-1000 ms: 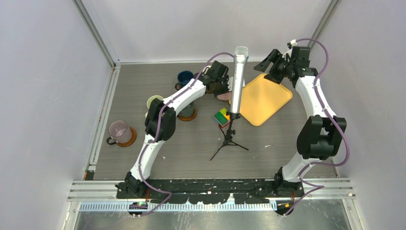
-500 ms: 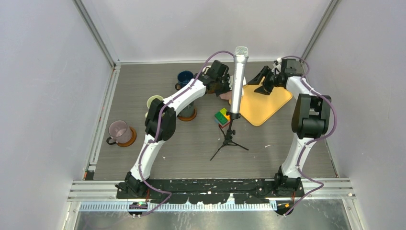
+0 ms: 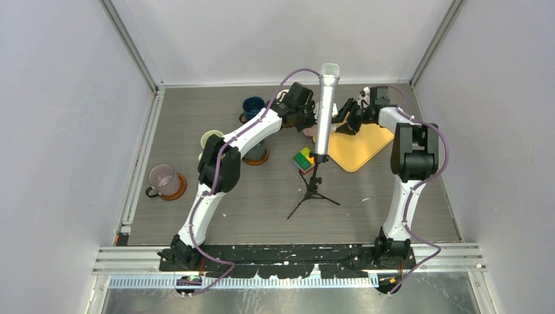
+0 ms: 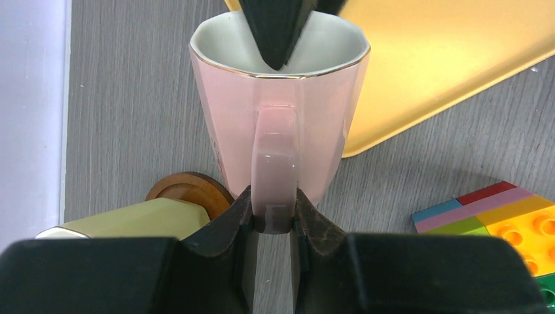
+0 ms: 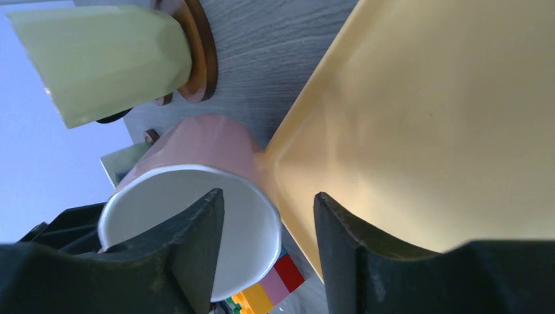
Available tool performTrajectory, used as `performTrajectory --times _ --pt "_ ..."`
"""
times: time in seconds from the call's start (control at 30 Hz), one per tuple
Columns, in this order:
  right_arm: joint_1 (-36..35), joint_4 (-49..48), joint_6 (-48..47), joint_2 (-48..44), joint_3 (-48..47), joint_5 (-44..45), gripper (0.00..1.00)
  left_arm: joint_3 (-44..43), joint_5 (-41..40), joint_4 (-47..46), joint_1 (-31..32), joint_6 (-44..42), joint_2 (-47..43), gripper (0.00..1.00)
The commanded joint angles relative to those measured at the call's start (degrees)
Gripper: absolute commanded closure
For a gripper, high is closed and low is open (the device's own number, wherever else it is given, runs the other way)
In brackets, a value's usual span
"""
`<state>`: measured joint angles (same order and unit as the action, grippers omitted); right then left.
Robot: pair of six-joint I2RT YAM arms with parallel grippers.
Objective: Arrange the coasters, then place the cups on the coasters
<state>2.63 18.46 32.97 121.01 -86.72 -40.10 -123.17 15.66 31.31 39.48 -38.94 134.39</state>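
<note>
Left fingers and right fingers meet by the yellow tray, seen from above. From the left wrist, the left fingers clench the handle of the glossy pink, white-lined cup beside a brown coaster. From the right wrist, the right fingers stand released astride its rim; they should close squarely before the left lets go.

A silver microphone stands upright on a black tripod at the centre of the grey wood-grain bench. Just left of its stem lies a cluster of coloured building bricks. To the right, a yellow tray lies flat, set cornerwise.
</note>
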Motion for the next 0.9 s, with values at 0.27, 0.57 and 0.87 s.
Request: performTrajectory --times 0.27,0.57,0.87 --pt "-1.4 -3.77 1.14 -1.74 -1.57 -2.1 0.99 2.66 3.34 -7.19 0.42 1.55 -6.73 1.0" --pt "-6.29 3.33 -8.3 -10.86 -0.09 11.17 1.0 0.37 -1.63 -0.72 1.76 -2.82 -4.49 0.57" --pt "-9.88 7.38 -12.69 -13.54 -0.69 19.23 1.0 -1.53 -2.2 -1.23 2.08 -2.38 -3.93 0.58"
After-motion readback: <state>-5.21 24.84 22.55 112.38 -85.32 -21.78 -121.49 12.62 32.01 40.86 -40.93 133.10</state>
